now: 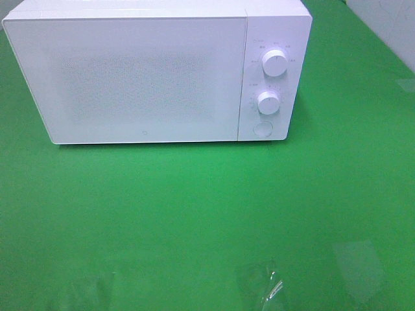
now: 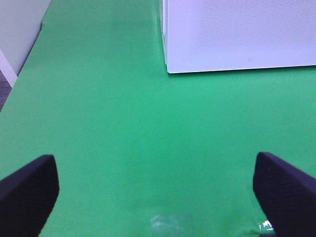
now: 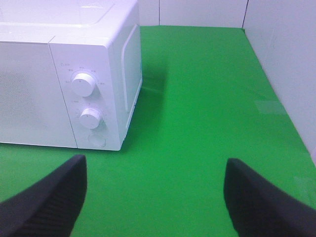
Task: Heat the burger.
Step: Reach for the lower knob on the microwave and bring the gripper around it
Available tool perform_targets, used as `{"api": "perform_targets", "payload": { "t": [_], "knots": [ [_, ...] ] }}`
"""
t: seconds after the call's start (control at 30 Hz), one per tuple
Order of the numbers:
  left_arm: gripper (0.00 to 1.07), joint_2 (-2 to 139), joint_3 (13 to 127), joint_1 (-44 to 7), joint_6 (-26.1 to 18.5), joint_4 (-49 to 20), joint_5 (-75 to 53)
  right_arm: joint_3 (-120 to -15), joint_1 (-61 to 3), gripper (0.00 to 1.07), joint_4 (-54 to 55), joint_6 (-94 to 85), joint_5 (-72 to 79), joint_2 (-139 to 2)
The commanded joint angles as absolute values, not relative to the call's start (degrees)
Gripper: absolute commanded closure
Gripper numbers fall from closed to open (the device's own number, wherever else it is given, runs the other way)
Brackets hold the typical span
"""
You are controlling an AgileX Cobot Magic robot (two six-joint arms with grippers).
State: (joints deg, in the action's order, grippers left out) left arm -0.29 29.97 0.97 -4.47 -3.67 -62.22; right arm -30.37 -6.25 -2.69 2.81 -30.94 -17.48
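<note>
Biggest thing you have is the green table cover [image 1: 194, 207]: flat, matte, smooth cloth-like surface filling all three views. On it at the back sits a white microwave [image 1: 155, 71], a boxy, smooth plastic shell with its long side running across the table. Its door [image 1: 130, 78] is shut, a flat white panel with a fine dotted mesh patch in the middle. The control strip is on the microwave's right end: upper knob [image 1: 275, 63] and lower knob [image 1: 268, 102], both round and white, with a round flat button [image 1: 262, 128] just below them. The left gripper [image 2: 155, 173] has jaws spread wide with nothing between them, over bare green; its fingers [image 2: 29, 192] are black and finely textured. The right gripper [image 3: 155, 170] is likewise spread wide and empty, facing the knob end. A small crinkled clear plastic scrap [image 1: 269, 288] lies near the front edge. The burger shows in no view, so you cannot tell its place, heading or axis.
</note>
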Motion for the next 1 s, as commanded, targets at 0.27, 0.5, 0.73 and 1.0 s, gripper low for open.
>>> {"api": "perform_targets", "payload": {
  "t": [0.27,0.5,0.73,1.0],
  "knots": [
    [0.07,-1.66,29.62,1.03,-4.07,-3.78,-61.31,-30.48,-6.13,0.34,-2.64,2.29,-20.68,-29.91],
    [0.07,-1.66,29.62,1.03,-4.07,-3.78,-61.31,-30.48,-6.13,0.34,-2.69,2.29,-14.9,-38.45],
    [0.07,-1.66,29.62,1.03,-4.07,-3.78,-61.31,-28.13,-6.13,0.34,-3.15,2.29,-0.52,-47.73],
    [0.07,-1.66,29.62,1.03,-4.01,-3.78,-61.31,-23.49,-6.13,0.34,-2.18,2.23,18.62,-55.81]
  ]
}}
